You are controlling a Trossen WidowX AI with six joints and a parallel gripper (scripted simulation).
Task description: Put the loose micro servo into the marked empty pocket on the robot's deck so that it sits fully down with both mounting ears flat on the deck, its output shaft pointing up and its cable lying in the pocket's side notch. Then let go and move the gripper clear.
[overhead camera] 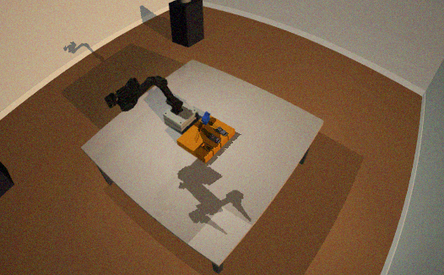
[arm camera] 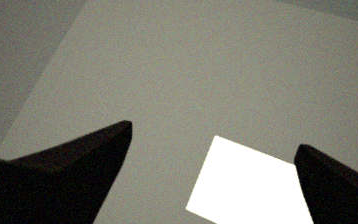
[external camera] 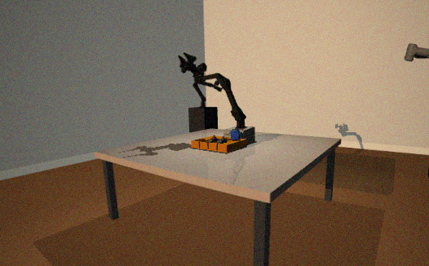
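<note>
Before any grasp can start, the whole problem is where the hand sits relative to the part. Best candidate for the loose micro servo is the blue block, at the end of the orange deck nearest the arm's base. Can't tell if it rests on the deck's edge or on the table just beside it. Hand is raised high, well apart from it. In the top view the servo lies right of and a bit below the hand, with the base between the two; in the exterior view it's down and to the right. Fingers stand wide apart, nothing between them; wrist view has no servo or deck in it, and the exterior view has the tips pointing up. So my read: approach stage, no placement done, and the next move is a big swing back over the deck plus a wrist flip to point down. Servo's long axis, shaft and cable are too small to read, so get the wrist view on it before picking a grip angle. Dark units sit in the deck's row of pockets; can't confirm which pocket is the marked one. Main risk I see: base is close to the servo, so a low sweep could clip either.
</note>
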